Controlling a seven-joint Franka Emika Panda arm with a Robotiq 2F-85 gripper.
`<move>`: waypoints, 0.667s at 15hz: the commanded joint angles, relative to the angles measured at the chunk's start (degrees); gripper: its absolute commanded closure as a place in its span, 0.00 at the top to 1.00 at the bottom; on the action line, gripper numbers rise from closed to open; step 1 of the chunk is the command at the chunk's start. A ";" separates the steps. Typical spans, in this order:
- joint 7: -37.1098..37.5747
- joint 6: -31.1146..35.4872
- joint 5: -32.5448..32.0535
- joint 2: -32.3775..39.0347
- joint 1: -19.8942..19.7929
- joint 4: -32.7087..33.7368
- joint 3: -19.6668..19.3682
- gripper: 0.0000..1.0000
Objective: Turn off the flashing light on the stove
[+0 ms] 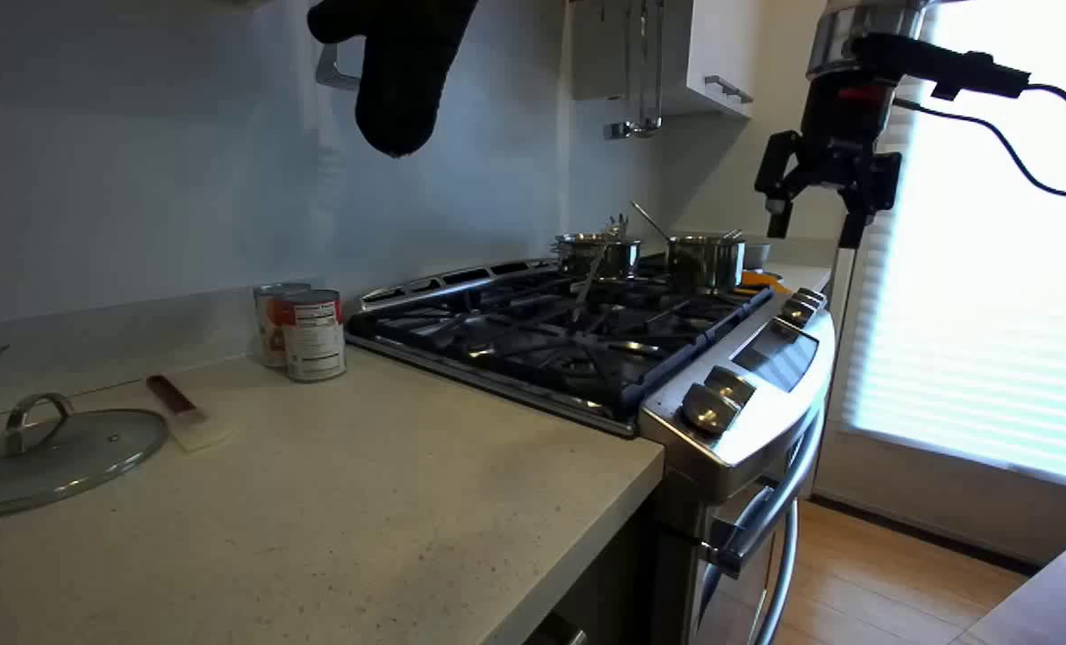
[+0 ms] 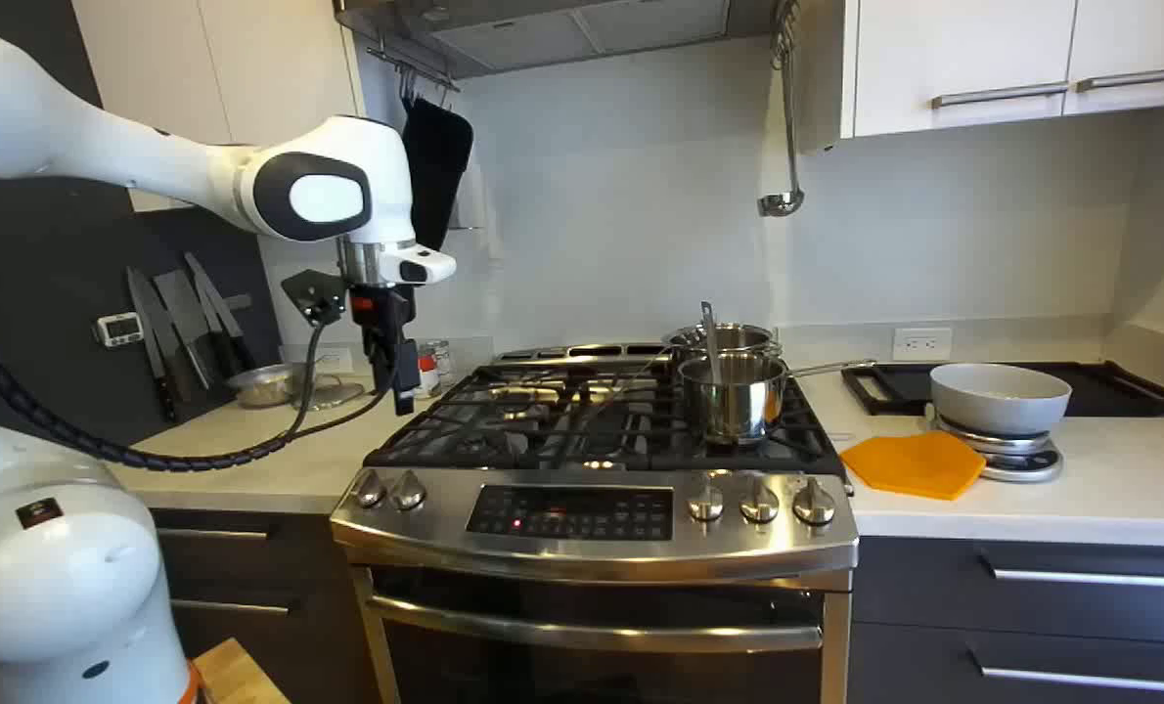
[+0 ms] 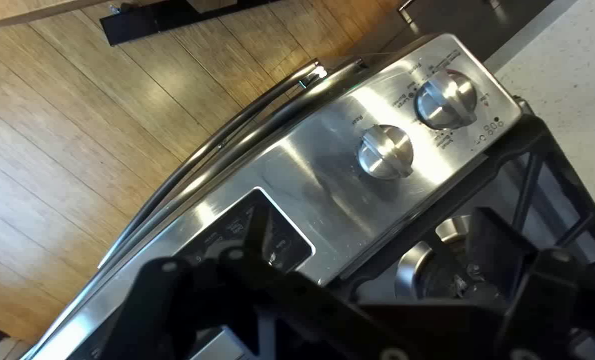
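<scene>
The stove (image 2: 582,555) stands between two runs of counter (image 1: 345,520), and I judge the job barely begun: I am at the approach, with lining up, pressing and checking all left. My arm (image 2: 181,171) reaches in from the side. The black grates (image 1: 578,337) end just beside the slanted control panel (image 3: 322,170), a raised edge I should clear on any descent; below, the oven handle (image 2: 592,637) juts forward. Open air lies between me and the panel, and the two pots (image 2: 734,406) sit close together, across the cooktop. My gripper (image 1: 815,228) hangs above, fingers spread with nothing between them; a button press probably wants them together. In the wrist view, one finger partly hides the display (image 2: 592,515). Beyond it, two knobs (image 3: 386,151) could snag a low sweep. Smallest, a red light (image 2: 516,523) shows lit on that display; whether it flashes I cannot tell.
</scene>
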 commanded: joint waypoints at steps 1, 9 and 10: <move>-0.29 -0.20 0.28 0.01 -0.53 0.13 0.41 1.00; 4.17 5.19 2.50 1.00 -2.69 -0.79 -0.03 1.00; 5.72 6.07 2.64 1.29 -3.53 -1.18 -0.06 1.00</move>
